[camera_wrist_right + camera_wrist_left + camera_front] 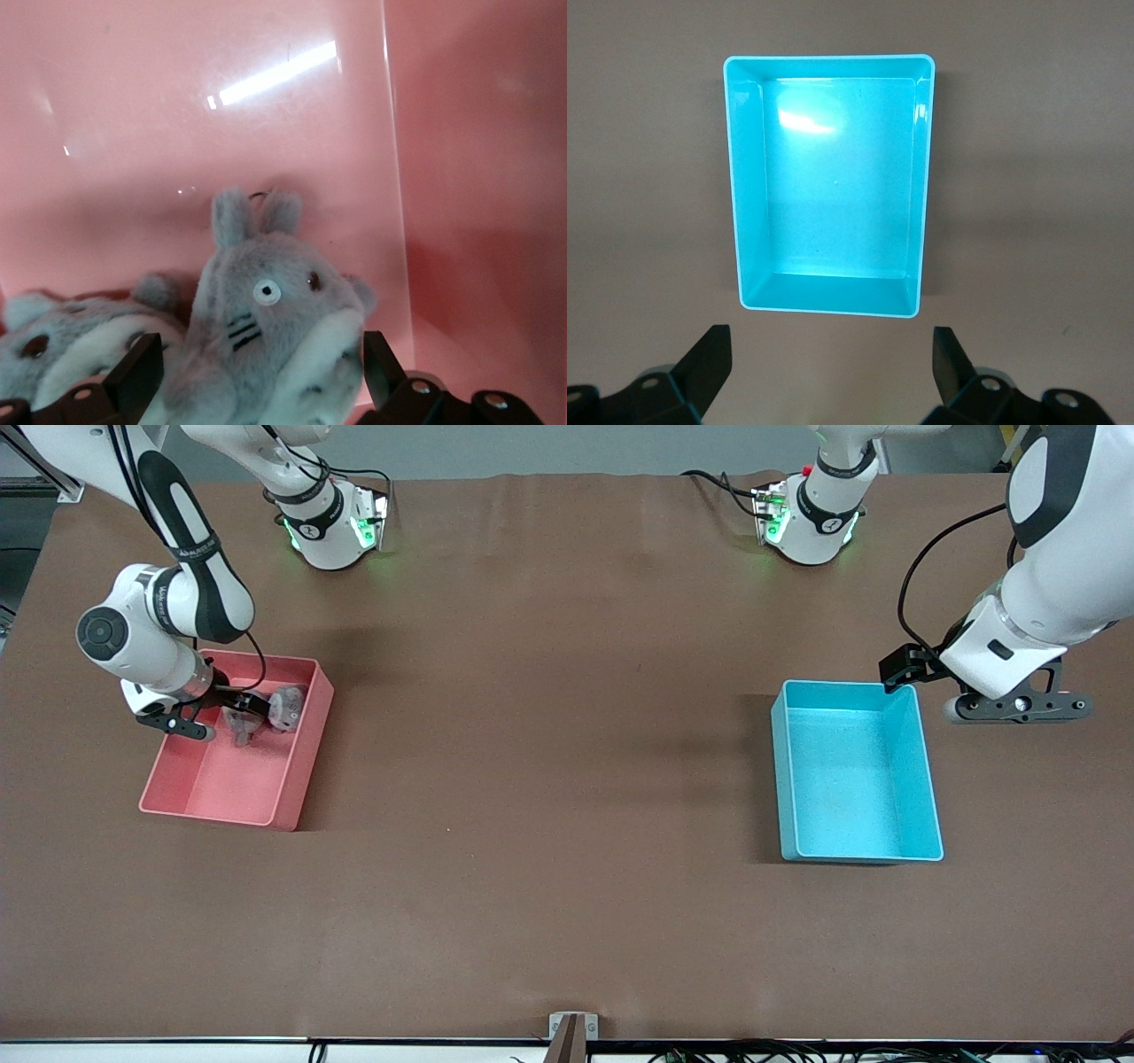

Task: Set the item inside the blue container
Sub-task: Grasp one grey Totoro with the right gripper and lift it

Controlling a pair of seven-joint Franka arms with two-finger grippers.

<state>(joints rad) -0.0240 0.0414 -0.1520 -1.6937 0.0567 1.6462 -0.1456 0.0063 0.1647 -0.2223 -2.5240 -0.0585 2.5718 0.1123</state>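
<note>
Starting at the right arm's end of the table: the right gripper (241, 717) is down inside the pink bin (288, 788), in the half of the bin farther from the front camera. Its fingers (135, 372) stand spread, with a grey plush toy (270, 345) sitting between them and the pads not visibly pressing its sides. A second grey plush (66, 341) lies just beside the first, touching it. The bin's wall rises close by the gripper, so room there is tight. The right arm folds down steeply from its base, elbow out over the table edge.

Across the middle, the brown table (549, 779) lies as a wide open stretch between the two bins.

Now the left arm's end: the blue container (926, 779) sits flat, walls low, nothing inside it. The left gripper (833, 372) hangs in the air over the bare table just off the container's rim that lies farther from the front camera, fingers wide apart and holding nothing. The left arm waits there, wrist tilted toward the container.
</note>
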